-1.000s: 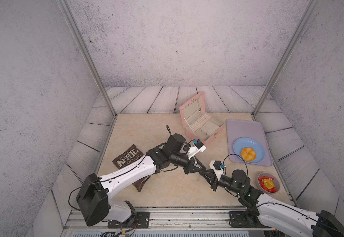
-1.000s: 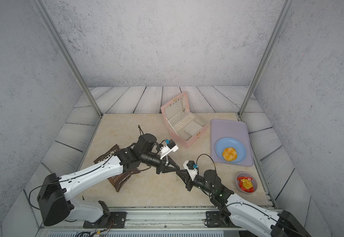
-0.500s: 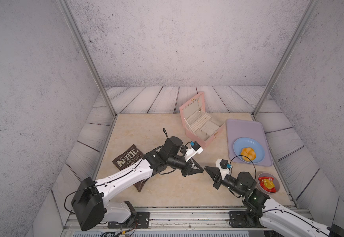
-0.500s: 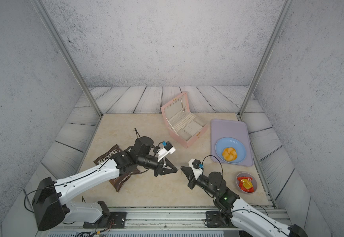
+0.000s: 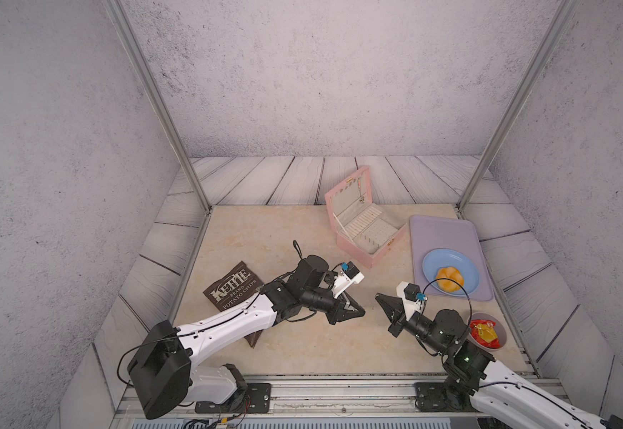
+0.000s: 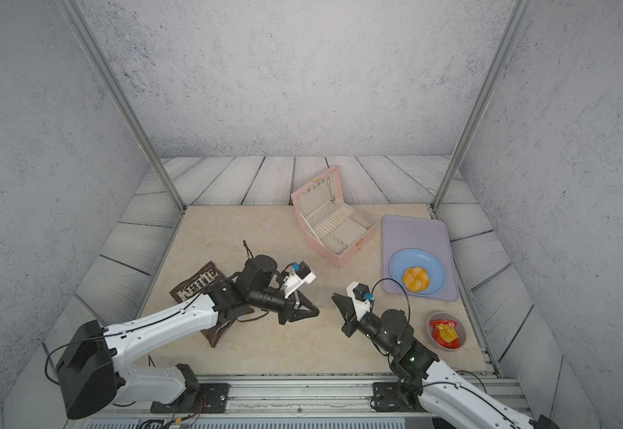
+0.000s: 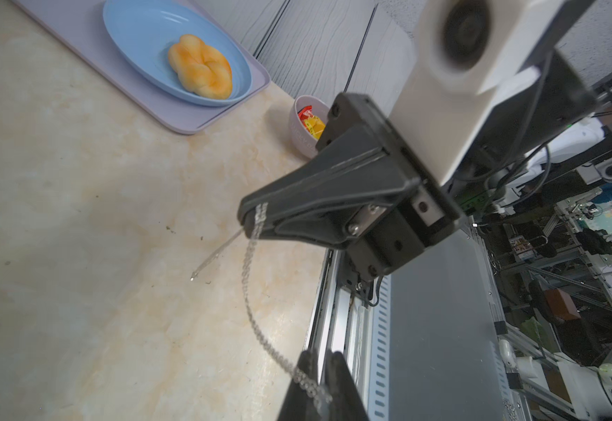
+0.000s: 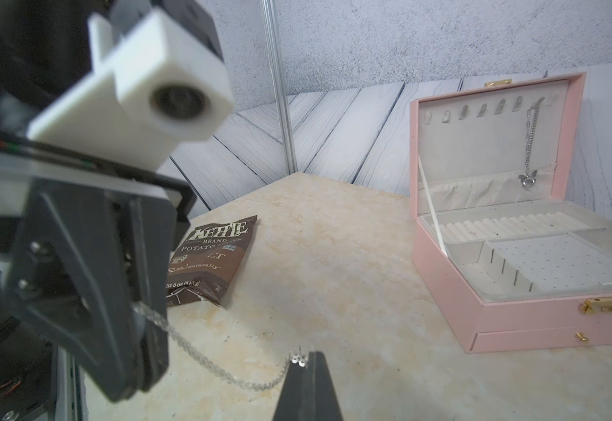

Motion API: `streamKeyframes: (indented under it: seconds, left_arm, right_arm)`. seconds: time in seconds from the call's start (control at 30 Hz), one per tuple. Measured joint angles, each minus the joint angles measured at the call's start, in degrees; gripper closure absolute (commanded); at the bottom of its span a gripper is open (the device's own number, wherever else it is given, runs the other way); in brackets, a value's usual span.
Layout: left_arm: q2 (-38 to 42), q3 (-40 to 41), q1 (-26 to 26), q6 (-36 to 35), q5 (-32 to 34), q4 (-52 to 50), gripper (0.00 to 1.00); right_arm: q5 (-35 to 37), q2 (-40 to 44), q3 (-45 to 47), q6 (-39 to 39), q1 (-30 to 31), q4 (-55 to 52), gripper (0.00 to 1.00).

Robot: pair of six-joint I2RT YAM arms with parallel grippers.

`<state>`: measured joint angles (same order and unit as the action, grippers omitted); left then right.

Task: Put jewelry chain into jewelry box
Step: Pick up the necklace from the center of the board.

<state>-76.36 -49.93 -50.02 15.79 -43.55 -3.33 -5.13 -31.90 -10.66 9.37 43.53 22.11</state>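
The left pincer point(image 5: 361, 311) is closed on one end of the jewelry chain point(image 7: 248, 288). The right pincer point(image 5: 378, 296) is pinched together on the other end. Their tips face each other a short way apart, well above the front of the bench point(image 5: 265, 230). The fine silvery chain sags in a shallow curve between them, clear of the surface. In the right wrist view a tiny clasp or charm sits right at the right pincer's tip, and the far end of the chain goes in between the left pincer's fingers point(image 8: 140, 339).

Behind them, toward the back right, the jewelry box point(image 8: 516, 320) stands open with its lid upright. A second necklace point(image 8: 528, 145) hangs from a lid hook, its pendant low against the lining. The chain is outside the box and well apart from it.

Right of the box lies a lavender tray point(image 5: 443, 232) carrying a blue plate point(image 5: 464, 265) with a knotted bread roll point(image 5: 450, 279) on it. Near the front right corner, a small pale bowl point(image 7: 299, 135) holds red and yellow packets point(image 7: 312, 122). A brown chip bag point(image 5: 234, 284) lies flat on the left, partly under the left arm.
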Motion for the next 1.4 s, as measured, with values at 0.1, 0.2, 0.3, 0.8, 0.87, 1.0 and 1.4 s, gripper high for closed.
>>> streamKeyframes:
  seconds: [0.1,0.2,0.3,0.8,0.87,1.0,1.4]
  left_arm:
    - [-2.4,0.7,0.0,0.3,0.5,1.9,1.00]
    - [-4.2,1.4,0.0,0.5,0.9,3.9,1.00]
    - [-5.5,2.0,0.0,0.8,0.9,6.1,1.00]
    - [-21.0,2.9,0.0,0.7,4.3,17.5,0.74]
    - [-22.5,2.9,0.0,0.9,4.8,17.9,0.68]
    - [-23.6,2.9,0.1,0.9,5.7,18.9,0.49]
    - [-18.8,2.6,3.1,2.6,14.3,15.7,0.25]
  right_arm:
    - [0.9,0.0,-1.0,-0.7,0.0,-0.6,1.00]
    - [1.6,-0.2,-1.1,-1.7,0.0,-0.7,1.00]
    - [2.3,-0.9,-1.1,-2.9,0.0,-0.5,1.00]
    - [5.7,-10.1,-3.4,-8.8,0.0,-2.3,1.00]
    - [6.3,-11.7,-3.8,-9.0,0.0,-3.2,1.00]
    - [7.7,-15.0,-5.0,-9.1,0.0,-4.8,1.00]
    - [16.4,-17.1,-6.0,-9.2,0.0,-9.5,1.00]
